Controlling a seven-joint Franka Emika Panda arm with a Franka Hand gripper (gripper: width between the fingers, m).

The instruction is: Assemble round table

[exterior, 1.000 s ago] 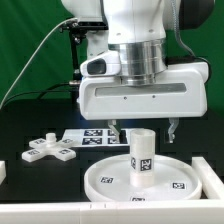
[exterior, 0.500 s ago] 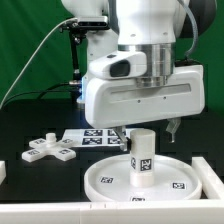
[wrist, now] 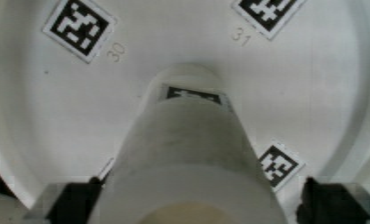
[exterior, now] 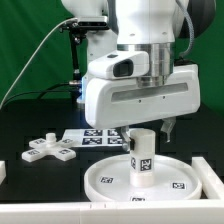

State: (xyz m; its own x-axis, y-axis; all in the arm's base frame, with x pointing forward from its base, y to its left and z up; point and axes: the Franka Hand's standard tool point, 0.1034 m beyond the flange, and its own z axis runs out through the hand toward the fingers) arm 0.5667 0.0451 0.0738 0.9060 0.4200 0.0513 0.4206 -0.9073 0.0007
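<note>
The large round rimmed disc (exterior: 100,184) lies flat on the black table at the front. The short thick cylinder (exterior: 142,156) stands upright on its centre. My gripper (exterior: 148,130) hangs right over the cylinder's top, with one finger on each side of it. In the wrist view the cylinder (wrist: 196,150) fills the space between the dark fingers (wrist: 68,202), with a thin gap at the right side only, so my gripper (wrist: 200,206) is open around it. The disc (wrist: 146,40) lies below it. The small cross-shaped piece (exterior: 47,151) lies on the table at the exterior view's left.
The marker board (exterior: 93,137) lies flat behind the disc. White bars run along the front edge (exterior: 40,211) and at the exterior view's right (exterior: 213,176). A green backdrop stands behind the arm.
My wrist has turned about its vertical axis and the fingers are still open round the cylinder's top. The cylinder, disc and cross piece have not moved.
</note>
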